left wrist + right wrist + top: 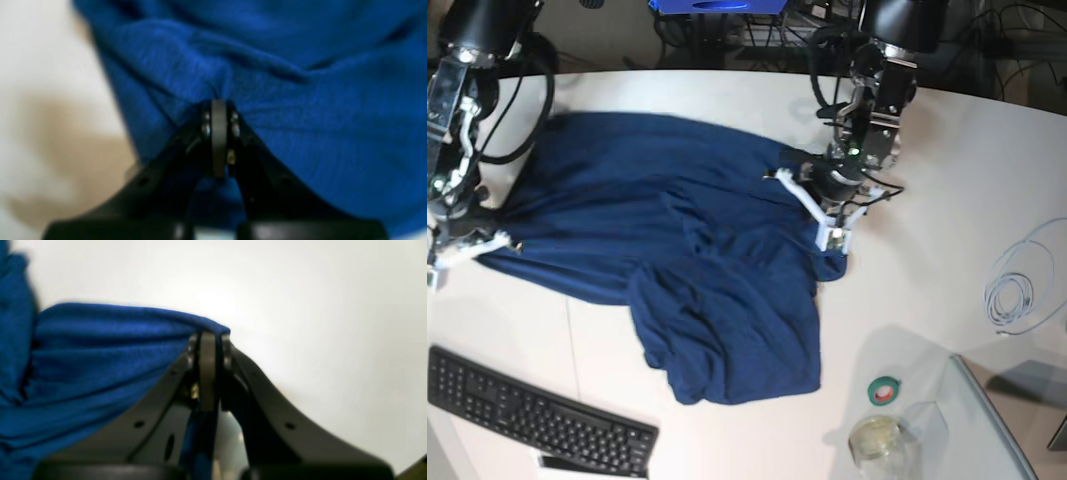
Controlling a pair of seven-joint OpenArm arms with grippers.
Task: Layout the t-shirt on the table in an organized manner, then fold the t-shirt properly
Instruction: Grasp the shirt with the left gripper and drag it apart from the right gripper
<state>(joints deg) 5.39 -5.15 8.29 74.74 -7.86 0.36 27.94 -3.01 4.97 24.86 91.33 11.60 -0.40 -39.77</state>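
**A:** Where's your t-shirt (677, 250) sitting right now?

**B:** You've got it spread across the middle and left of the white desk (927, 310) in the base view, dark navy and still rumpled. A wide band runs from the upper left toward the centre, and a bunched flap hangs down toward the lower middle of the frame, with folds and creases all through it.

**A:** And your left gripper (218, 106)?

**B:** Look at the left wrist view: your jaws are pressed together on a pinch of the blue cloth, with wrinkles fanning out from the pinch point. In the base view that arm sits at upper right of centre, its tips (832, 235) at the shirt's right edge.

**A:** The right gripper (207, 336)?

**B:** Your right wrist view shows those jaws closed as well, clamped on an edge of the fabric. The cloth stretches off to the left of the frame from the tips, with bare white desk behind and to the right. In the base view that arm is at the far left, its tips (467, 245) at the shirt's left edge.

**A:** Anything else on the desk you should know about?

**B:** A black keyboard (537, 410) lies at the lower left, clear of the shirt. At lower right you have a green tape roll (885, 390) and a clear container (882, 440) just below it, and a coil of pale cable (1017, 295) rests near the right edge.
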